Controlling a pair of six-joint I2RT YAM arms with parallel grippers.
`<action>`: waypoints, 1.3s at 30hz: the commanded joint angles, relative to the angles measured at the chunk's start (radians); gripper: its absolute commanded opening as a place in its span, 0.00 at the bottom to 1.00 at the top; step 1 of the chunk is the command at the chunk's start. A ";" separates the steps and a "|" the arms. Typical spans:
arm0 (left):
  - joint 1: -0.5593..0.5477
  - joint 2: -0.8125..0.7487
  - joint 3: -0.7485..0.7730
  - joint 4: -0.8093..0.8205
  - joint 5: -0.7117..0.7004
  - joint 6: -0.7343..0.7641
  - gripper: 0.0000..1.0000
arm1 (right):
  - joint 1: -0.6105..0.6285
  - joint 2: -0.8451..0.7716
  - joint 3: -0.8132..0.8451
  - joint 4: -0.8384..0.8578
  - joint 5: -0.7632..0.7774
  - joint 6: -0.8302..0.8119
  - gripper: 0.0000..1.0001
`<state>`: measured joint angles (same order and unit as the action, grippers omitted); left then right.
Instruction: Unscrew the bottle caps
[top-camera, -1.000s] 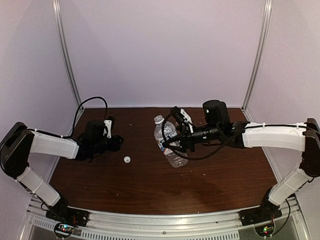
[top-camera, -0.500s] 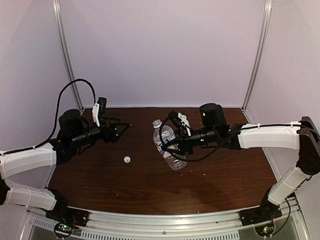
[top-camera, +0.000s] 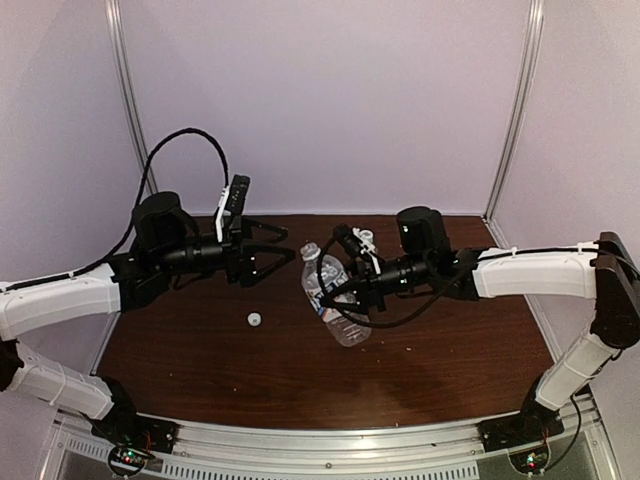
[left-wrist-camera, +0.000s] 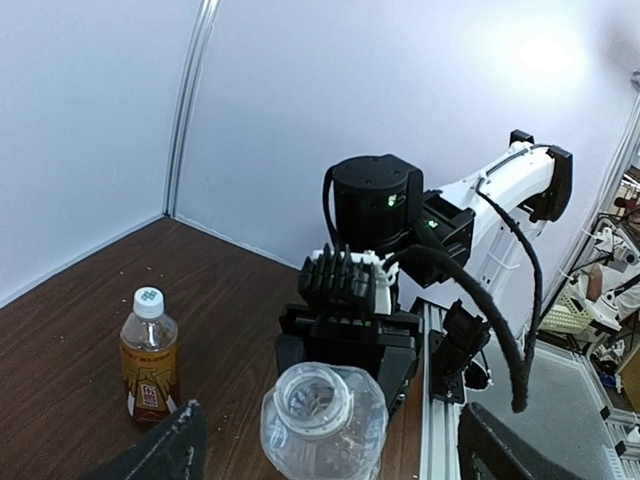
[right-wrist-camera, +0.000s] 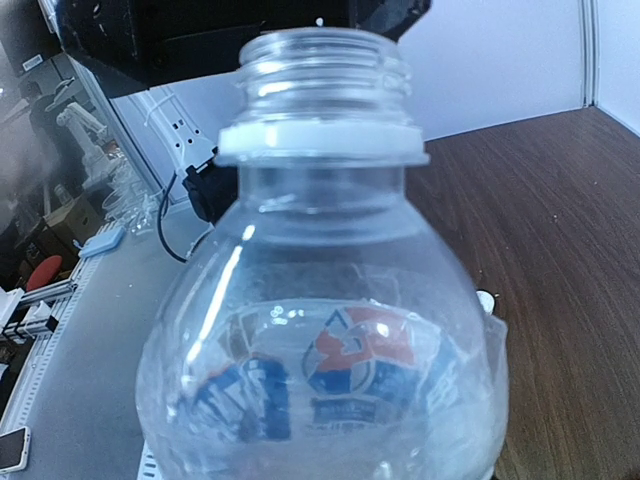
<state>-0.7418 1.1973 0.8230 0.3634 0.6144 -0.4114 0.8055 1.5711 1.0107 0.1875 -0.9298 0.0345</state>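
Dark wood table (top-camera: 200, 370), lilac walls (top-camera: 320, 100) behind. Your left gripper (top-camera: 280, 250) hovers with its jaws wide apart, aimed at the open neck of the clear bottle (top-camera: 346, 322). One white cap (top-camera: 255, 320) lies loose left of the table's centre. Your right gripper (top-camera: 338, 288) is clamped on that tilted bottle, mid-table. The amber bottle (left-wrist-camera: 148, 360) stands upright toward the back edge, its screw cap (left-wrist-camera: 148, 298) on.

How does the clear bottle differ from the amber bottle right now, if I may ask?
The clear bottle has an open, capless neck; the amber bottle wears its white cap. The clear bottle is held tilted by the right end effector; the amber bottle stands upright, free, on the table. Both are small transparent plastic bottles.
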 joint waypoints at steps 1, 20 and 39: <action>-0.027 0.059 0.076 -0.037 0.041 0.036 0.88 | 0.022 0.004 0.034 0.032 -0.050 0.011 0.46; -0.068 0.173 0.171 -0.136 0.106 0.057 0.51 | 0.036 0.016 0.051 0.001 -0.050 -0.013 0.46; -0.068 0.145 0.149 -0.122 0.115 0.081 0.00 | 0.035 0.006 0.046 -0.016 0.004 -0.015 0.67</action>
<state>-0.8043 1.3712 0.9714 0.2138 0.7044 -0.3573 0.8356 1.5845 1.0355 0.1593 -0.9630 0.0212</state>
